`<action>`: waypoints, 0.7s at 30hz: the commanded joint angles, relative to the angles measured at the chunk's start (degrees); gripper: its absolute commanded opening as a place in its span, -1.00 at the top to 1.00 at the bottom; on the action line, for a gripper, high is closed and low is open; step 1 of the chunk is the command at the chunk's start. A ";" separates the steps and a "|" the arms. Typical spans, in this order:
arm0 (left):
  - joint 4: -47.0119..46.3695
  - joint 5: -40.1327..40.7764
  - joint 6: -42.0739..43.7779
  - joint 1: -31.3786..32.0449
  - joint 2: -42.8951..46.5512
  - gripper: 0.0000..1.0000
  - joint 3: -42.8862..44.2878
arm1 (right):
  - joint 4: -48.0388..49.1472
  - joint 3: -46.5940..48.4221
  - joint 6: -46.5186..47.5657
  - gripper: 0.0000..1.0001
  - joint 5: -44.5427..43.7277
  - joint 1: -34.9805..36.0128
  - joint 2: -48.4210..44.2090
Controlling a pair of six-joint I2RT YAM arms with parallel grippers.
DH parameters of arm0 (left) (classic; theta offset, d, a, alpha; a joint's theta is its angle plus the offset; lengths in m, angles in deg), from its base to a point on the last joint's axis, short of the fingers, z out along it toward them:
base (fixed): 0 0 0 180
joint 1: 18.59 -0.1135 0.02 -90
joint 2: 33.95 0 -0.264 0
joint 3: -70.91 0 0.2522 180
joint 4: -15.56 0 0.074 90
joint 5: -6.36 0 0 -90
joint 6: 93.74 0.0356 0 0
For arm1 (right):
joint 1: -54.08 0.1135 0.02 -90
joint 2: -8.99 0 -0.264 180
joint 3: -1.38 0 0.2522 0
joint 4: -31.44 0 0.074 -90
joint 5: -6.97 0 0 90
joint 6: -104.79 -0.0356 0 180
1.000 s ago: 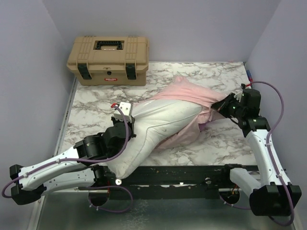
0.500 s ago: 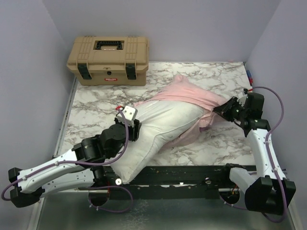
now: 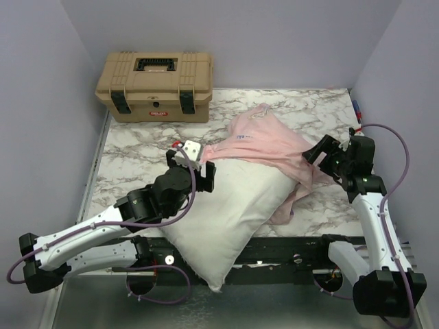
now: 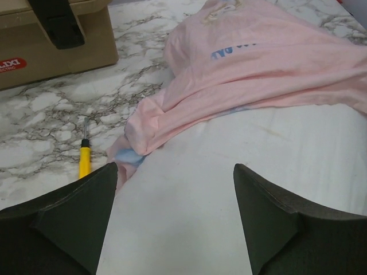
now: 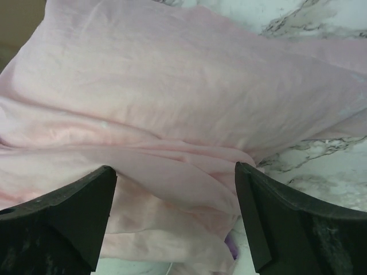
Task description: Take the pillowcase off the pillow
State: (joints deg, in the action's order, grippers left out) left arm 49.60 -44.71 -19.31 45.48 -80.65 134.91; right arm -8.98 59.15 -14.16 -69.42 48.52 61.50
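Pillowcase (image 3: 267, 140) bunched over pillow (image 3: 233, 205) far end; left hand (image 4: 175, 171), right hand (image 5: 175, 171) seemingly empty.

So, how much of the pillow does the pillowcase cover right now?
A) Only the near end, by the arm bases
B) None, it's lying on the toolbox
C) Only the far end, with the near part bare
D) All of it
C: from above, the pink pillowcase lies bunched over only the far end of the pillow, whose near part shows bare white.
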 commanded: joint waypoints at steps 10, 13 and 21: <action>-9.73 -23.65 -9.22 -22.10 -14.24 -0.71 -3.88 | 0.45 3.80 5.11 -1.00 -0.05 4.86 -3.91; -12.58 -30.37 -11.52 -23.49 -15.28 -0.71 -6.20 | 3.39 3.46 5.56 -1.00 4.69 5.54 -3.36; -17.61 -41.99 -15.35 -23.56 -15.28 -0.69 -11.63 | 9.35 5.59 7.36 -1.00 7.37 13.43 1.53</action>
State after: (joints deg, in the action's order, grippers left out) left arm 36.13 -75.52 -31.77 21.81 -96.37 125.65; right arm -3.86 61.79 -9.04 -64.86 58.09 59.88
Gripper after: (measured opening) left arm 0.853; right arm 0.998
